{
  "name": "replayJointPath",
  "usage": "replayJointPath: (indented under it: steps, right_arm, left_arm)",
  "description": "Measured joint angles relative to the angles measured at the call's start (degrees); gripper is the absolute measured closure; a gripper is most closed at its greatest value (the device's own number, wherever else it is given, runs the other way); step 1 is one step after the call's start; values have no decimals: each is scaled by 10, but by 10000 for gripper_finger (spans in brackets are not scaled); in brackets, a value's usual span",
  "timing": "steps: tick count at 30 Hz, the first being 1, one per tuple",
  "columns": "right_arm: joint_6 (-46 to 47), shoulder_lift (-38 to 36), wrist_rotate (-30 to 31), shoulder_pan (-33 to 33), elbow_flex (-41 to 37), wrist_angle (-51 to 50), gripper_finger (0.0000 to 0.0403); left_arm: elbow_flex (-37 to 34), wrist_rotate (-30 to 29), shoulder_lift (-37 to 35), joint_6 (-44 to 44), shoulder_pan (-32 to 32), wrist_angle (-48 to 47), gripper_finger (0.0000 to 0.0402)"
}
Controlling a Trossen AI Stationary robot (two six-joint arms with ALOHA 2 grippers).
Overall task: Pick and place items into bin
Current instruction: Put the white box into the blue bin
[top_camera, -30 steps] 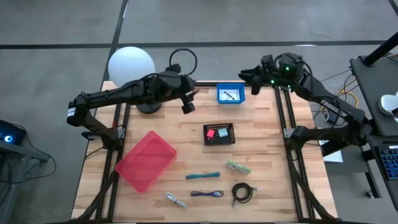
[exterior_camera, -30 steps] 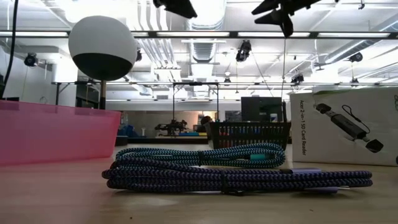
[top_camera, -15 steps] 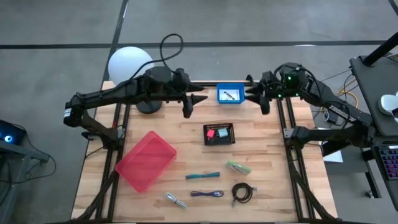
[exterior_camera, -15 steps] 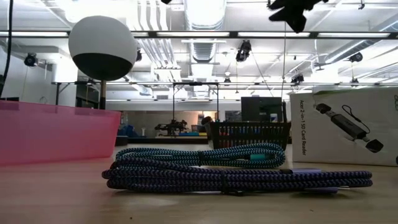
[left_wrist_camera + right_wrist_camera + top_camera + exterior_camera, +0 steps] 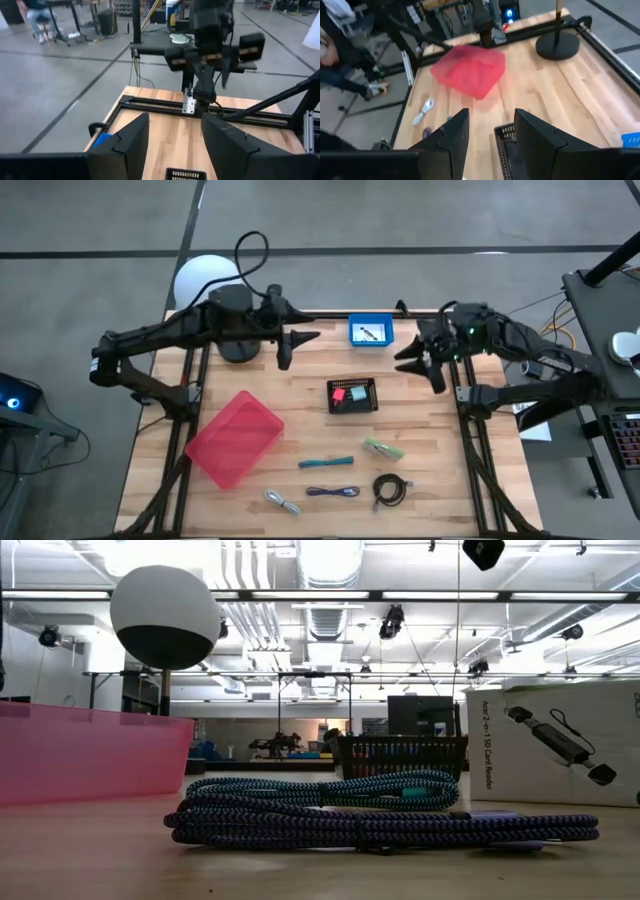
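The right gripper has swung away from the table's [image 5: 300,395] far edge. Left gripper [image 5: 300,345] and right gripper [image 5: 415,362] gape empty; cables [image 5: 332,492] lie well apart, near edge.

a translucent pink-red bin [image 5: 234,437] is being shown on the pale striped wood table [image 5: 420,430]. a black mesh basket [image 5: 352,395] is being seen holding pink and mint-green cubes. a blue tray [image 5: 371,331] is being shown by the far edge. a teal braided cable, a purple braided cable [image 5: 332,492], a black coiled cable [image 5: 389,490] and a grey-white cable [image 5: 282,501] are being displayed. a white globe lamp [image 5: 205,277] is being shown on a black base.
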Motion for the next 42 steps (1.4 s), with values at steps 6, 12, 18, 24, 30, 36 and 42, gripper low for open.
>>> replayJointPath:
  steps: [6,12,18,24,30,36,42]
  right_arm:
    - [62,24,59,105,0,-5,251]
    - [217,61,59,181,0,-28,232]
    - [254,114,59,250,-1,-55,199]
    - [255,165,60,290,-1,-54,170]
    - [273,220,60,313,-2,-62,167]
    - [291,272,60,317,-2,-94,172]
    - [293,331,77,317,-2,-121,174]
  left_arm:
    - [-39,0,-17,-1,9,11,235]
    - [-82,1,-25,-1,8,25,235]
    - [-105,1,-27,-2,8,32,235]
    - [-114,1,-28,-1,8,33,235]
    - [-126,0,-30,-2,8,32,235]
    - [-129,1,-31,-2,8,33,235]
    - [-129,0,-31,-2,8,33,235]
